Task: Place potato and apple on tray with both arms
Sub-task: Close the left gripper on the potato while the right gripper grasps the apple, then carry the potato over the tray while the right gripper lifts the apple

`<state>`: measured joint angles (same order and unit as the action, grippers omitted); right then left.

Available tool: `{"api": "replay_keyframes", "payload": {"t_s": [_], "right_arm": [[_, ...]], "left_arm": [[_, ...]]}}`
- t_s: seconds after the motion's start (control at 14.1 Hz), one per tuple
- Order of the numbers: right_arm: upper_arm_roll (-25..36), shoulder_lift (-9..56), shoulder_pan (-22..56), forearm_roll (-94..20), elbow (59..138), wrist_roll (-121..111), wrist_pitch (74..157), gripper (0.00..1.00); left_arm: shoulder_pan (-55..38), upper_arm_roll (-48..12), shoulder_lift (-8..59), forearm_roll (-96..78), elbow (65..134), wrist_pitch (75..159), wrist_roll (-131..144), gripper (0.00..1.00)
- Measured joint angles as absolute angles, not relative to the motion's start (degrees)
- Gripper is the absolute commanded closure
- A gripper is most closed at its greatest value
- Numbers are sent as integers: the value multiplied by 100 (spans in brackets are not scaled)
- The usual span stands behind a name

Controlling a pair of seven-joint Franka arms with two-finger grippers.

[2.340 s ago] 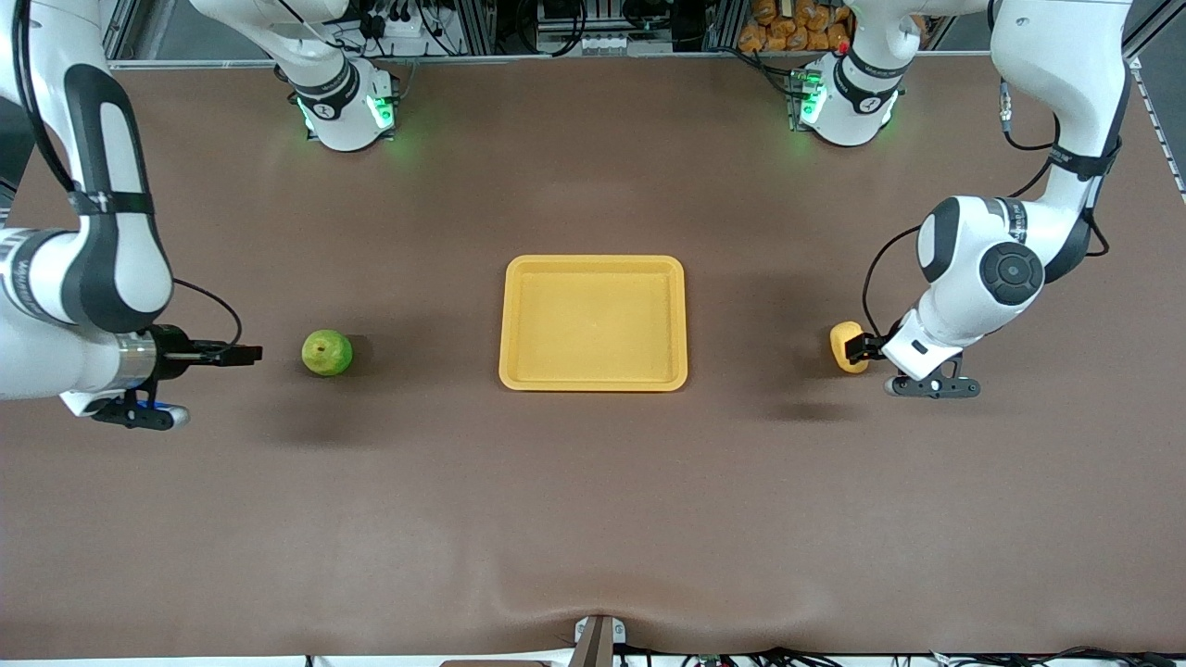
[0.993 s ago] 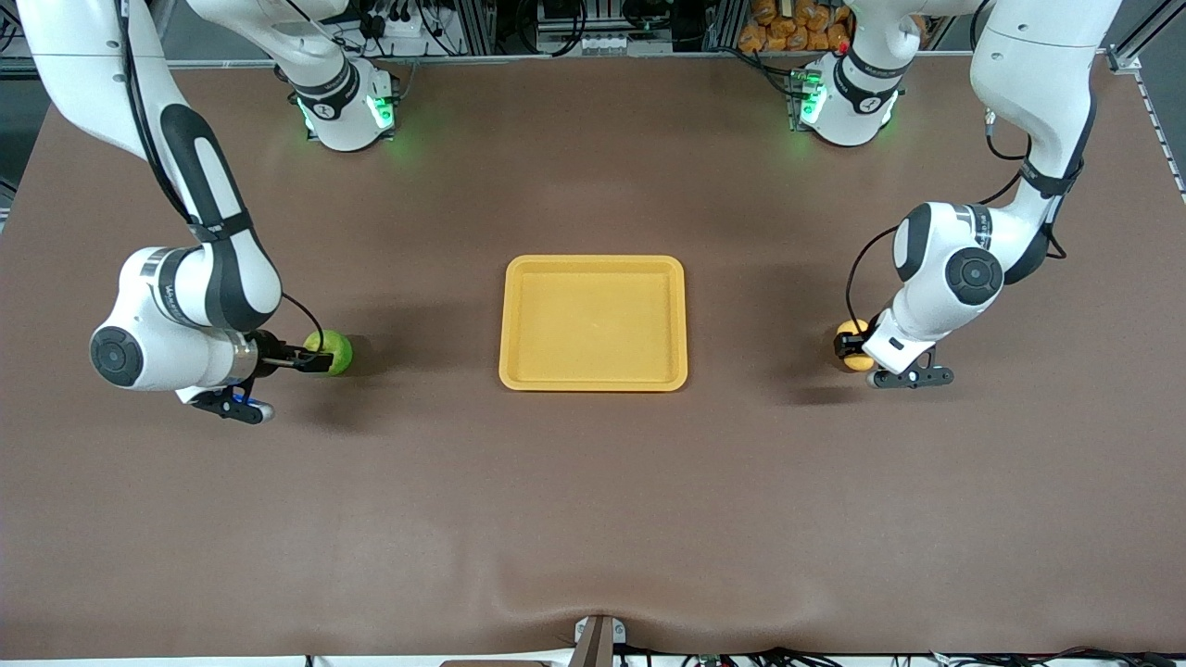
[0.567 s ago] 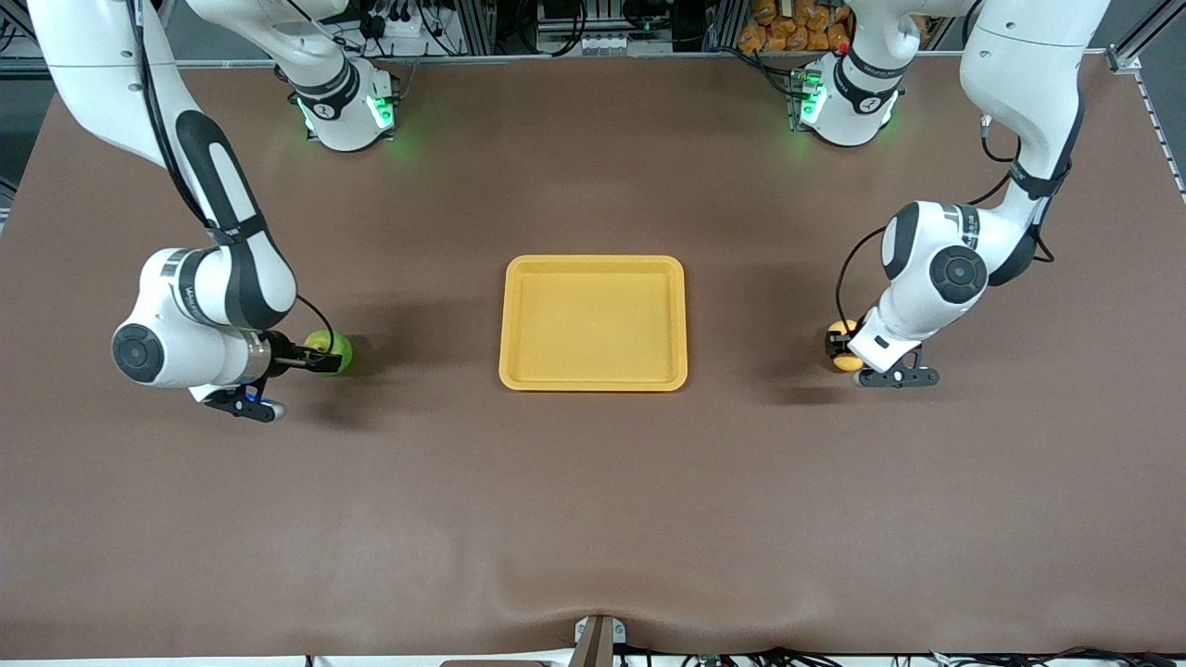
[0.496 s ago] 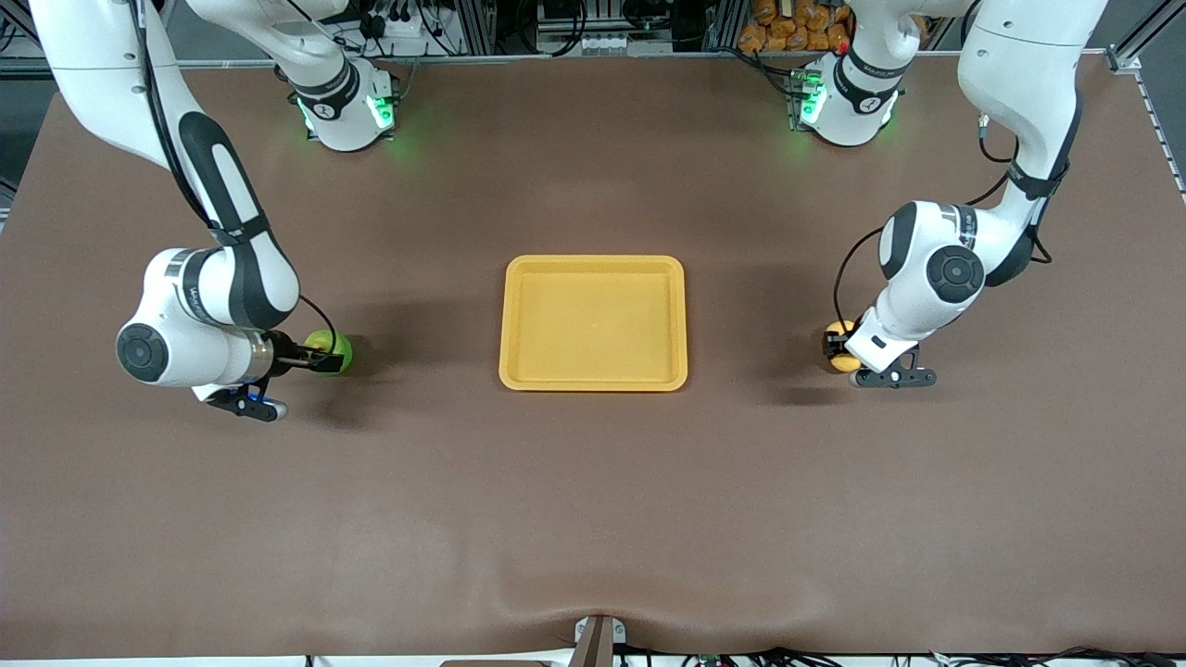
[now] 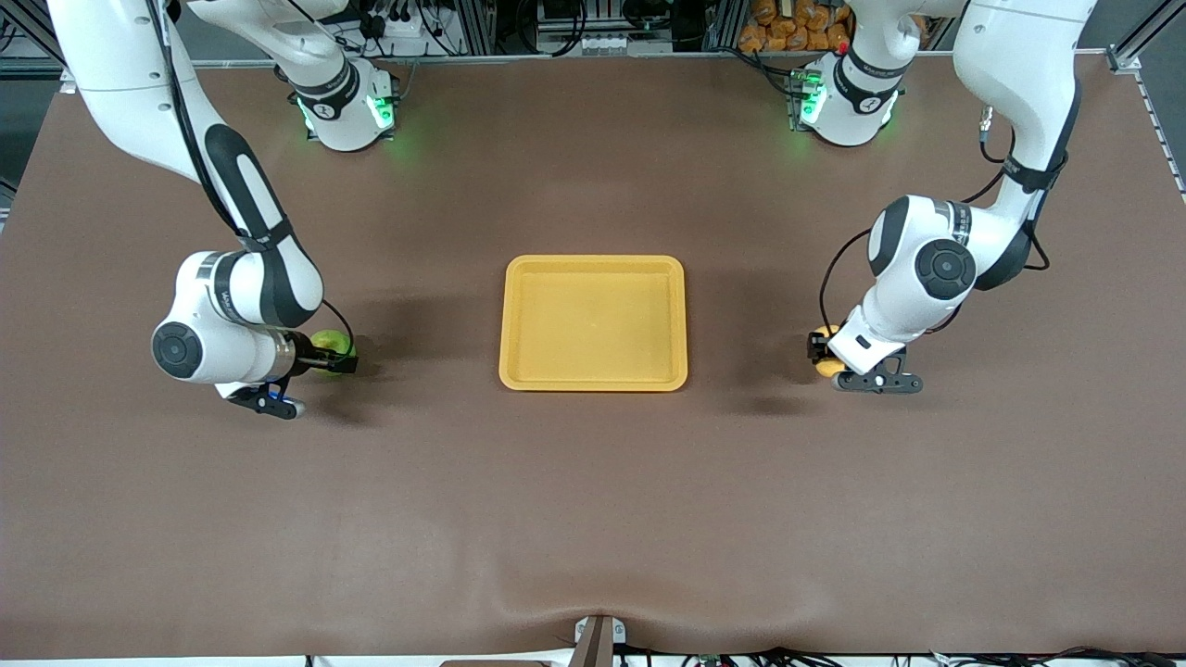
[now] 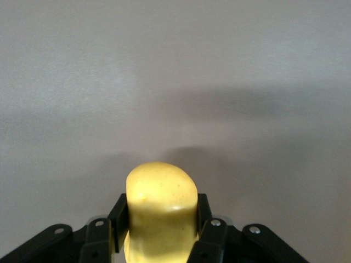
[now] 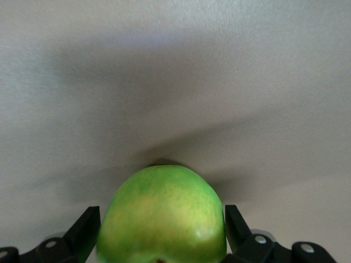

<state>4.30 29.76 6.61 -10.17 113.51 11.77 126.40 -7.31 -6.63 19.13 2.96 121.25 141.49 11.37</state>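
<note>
The yellow-orange tray [image 5: 508, 320] lies flat in the middle of the table with nothing on it. The potato [image 5: 825, 367], a yellow lump, is toward the left arm's end, held up off the table. My left gripper [image 5: 817, 350] is shut on it. In the left wrist view both fingers [image 6: 119, 212] press the sides of the potato [image 6: 162, 186], which sits in the left gripper [image 6: 161, 205]. The green apple [image 5: 326, 341] rests on the table toward the right arm's end. My right gripper [image 5: 336, 355] is open around it. The right wrist view shows the apple [image 7: 162, 211] inside the right gripper [image 7: 161, 223], a finger [image 7: 88, 226] on each side.
Brown table cloth [image 5: 593, 500] stretches wide between the tray and the front camera. Both arm bases [image 5: 345, 106] stand along the table edge farthest from the front camera. A small mount [image 5: 598, 639] sits at the nearest edge.
The left gripper closed on the potato and shifted a little toward the tray. The right arm slid forward until the apple sat deeper between its open fingers.
</note>
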Motion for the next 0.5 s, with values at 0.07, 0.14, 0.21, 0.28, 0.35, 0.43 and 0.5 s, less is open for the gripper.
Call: {"api": "replay_keyframes", "payload": {"t_s": [0.07, 0.14, 0.21, 0.28, 0.35, 0.43, 0.5], "right_arm": [[432, 3011, 661, -1017, 11357, 1177, 12646, 43], [434, 3041, 661, -1017, 11358, 1177, 12646, 63], [438, 3043, 661, -1017, 11348, 1186, 12629, 74], [442, 3041, 661, -1017, 11350, 1188, 12626, 73], [445, 3044, 661, -1017, 11347, 1191, 12613, 75], [453, 3044, 658, -1017, 11338, 1197, 12556, 90], [468, 3044, 648, -1017, 11316, 1198, 12465, 99]], "left_arm": [[-733, -736, 1875, 296, 11991, 13934, 1214, 100], [-735, -816, 1851, 296, 11871, 13778, 1328, 100], [-736, -905, 1840, 296, 11774, 13682, 1460, 100], [-742, -997, 1840, 296, 11702, 13642, 1609, 100], [-748, -1091, 1841, 296, 11654, 13618, 1747, 100], [-756, -1179, 1842, 296, 11609, 13592, 1869, 100], [-773, -1252, 1846, 296, 11564, 13578, 1984, 100]]}}
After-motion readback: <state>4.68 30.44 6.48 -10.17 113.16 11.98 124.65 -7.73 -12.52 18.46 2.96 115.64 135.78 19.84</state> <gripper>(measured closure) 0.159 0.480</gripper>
